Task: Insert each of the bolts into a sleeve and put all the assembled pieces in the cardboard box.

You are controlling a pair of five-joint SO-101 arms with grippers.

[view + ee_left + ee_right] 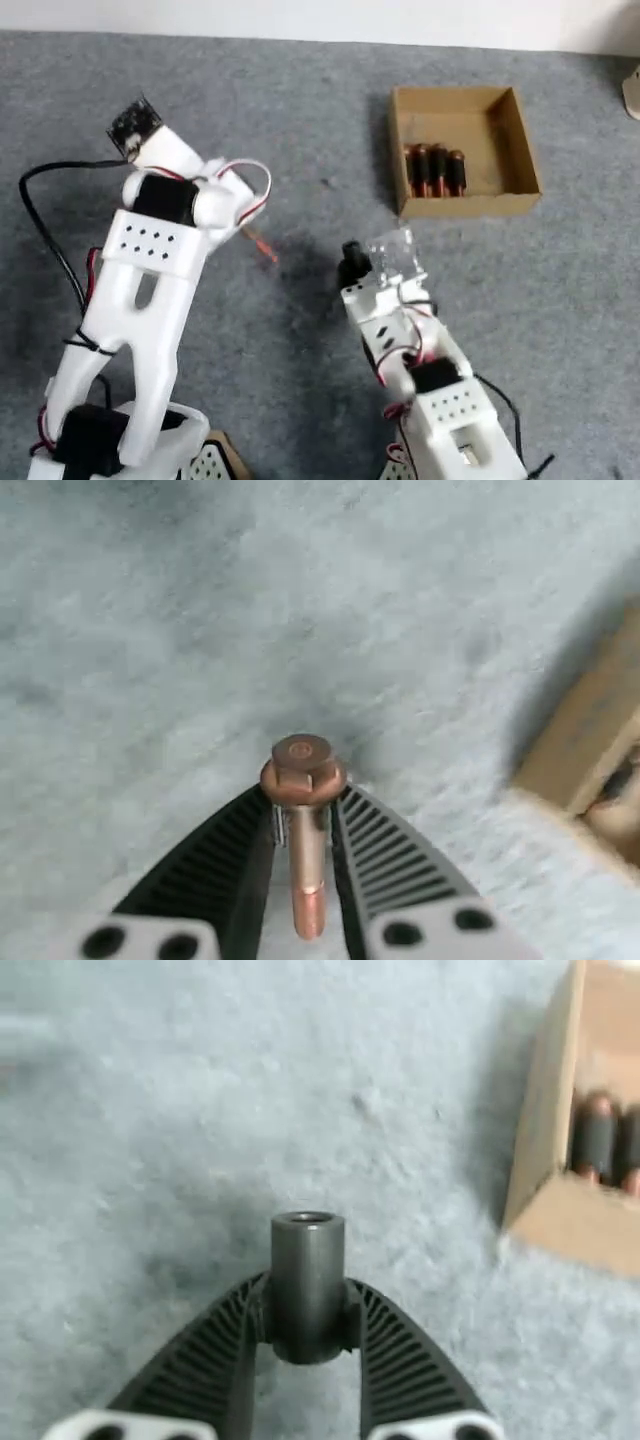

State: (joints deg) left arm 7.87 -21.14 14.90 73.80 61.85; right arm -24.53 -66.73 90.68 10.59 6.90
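My left gripper is shut on a copper bolt, hex head pointing away from the wrist, above grey carpet. In the high view the bolt's tip sticks out beside the left arm's gripper. My right gripper is shut on a dark grey sleeve, held upright with its open bore facing out. From above, the right gripper sits right of the bolt, with the sleeve at its left side. The cardboard box at the back right holds four assembled pieces.
Grey carpet covers the table. The box's corner shows in the left wrist view and its wall in the right wrist view. A pale object sits at the far right edge. Open carpet lies between the two arms.
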